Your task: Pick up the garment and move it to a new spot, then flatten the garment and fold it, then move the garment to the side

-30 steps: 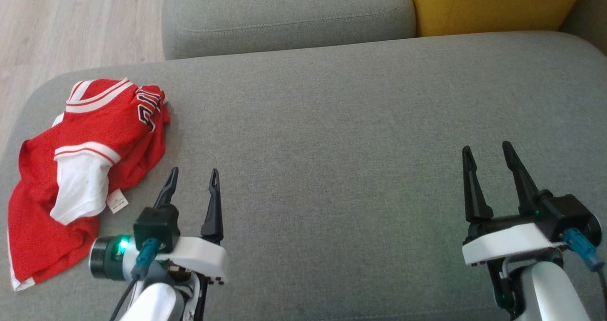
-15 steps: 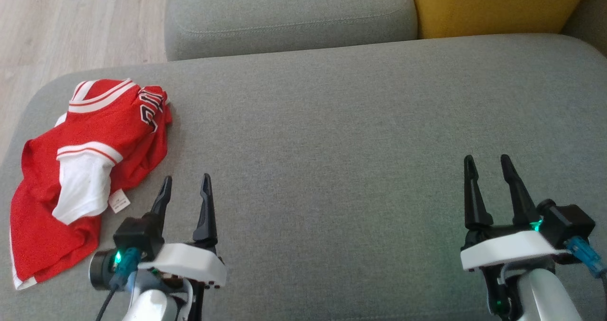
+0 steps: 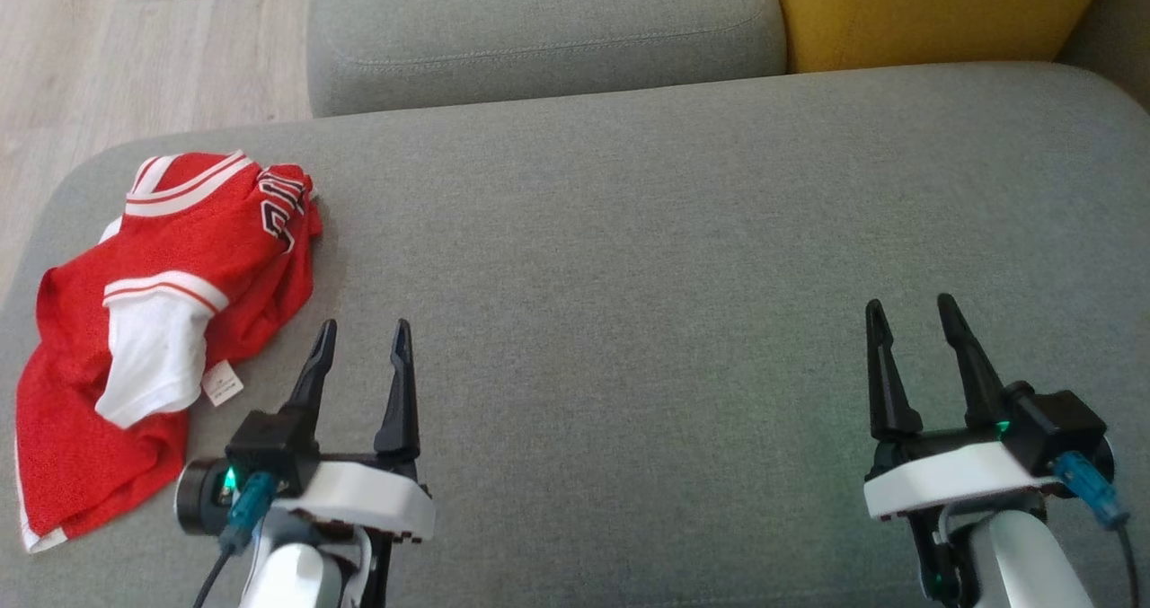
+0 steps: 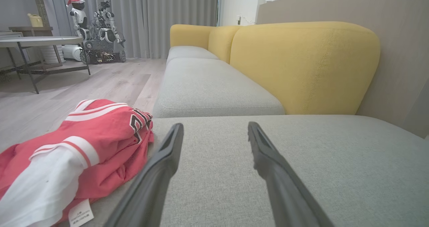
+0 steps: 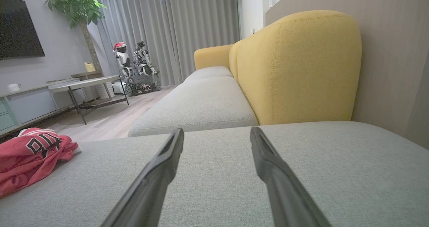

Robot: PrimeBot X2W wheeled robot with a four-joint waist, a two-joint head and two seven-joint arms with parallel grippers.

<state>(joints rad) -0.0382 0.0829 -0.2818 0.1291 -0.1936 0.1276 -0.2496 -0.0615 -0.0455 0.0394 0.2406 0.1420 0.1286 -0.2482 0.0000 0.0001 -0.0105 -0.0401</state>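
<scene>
The garment (image 3: 162, 321) is a red and white jersey with black lettering, lying crumpled at the left end of the grey sofa seat (image 3: 629, 258); it also shows as a red heap (image 4: 67, 146) at lower left in the left wrist view and far left (image 5: 30, 156) in the right wrist view. My left gripper (image 3: 362, 331) hovers open just right of the jersey's near edge, touching nothing. My right gripper (image 3: 907, 307) stands open over bare cushion far to the right. Each wrist view shows its own gripper, left (image 4: 214, 128) and right (image 5: 217, 133), with nothing between the fingers.
A second grey seat cushion (image 3: 539, 29) lies beyond, with a yellow backrest (image 3: 934, 6) at upper right. Wooden floor (image 3: 135, 42) runs along the left. Across the room stand a table (image 4: 37, 42), another robot (image 4: 97, 29) and a potted plant (image 5: 78, 9).
Both grippers barely moved and stay open. The left one has turned a little. The jersey lies as before.
</scene>
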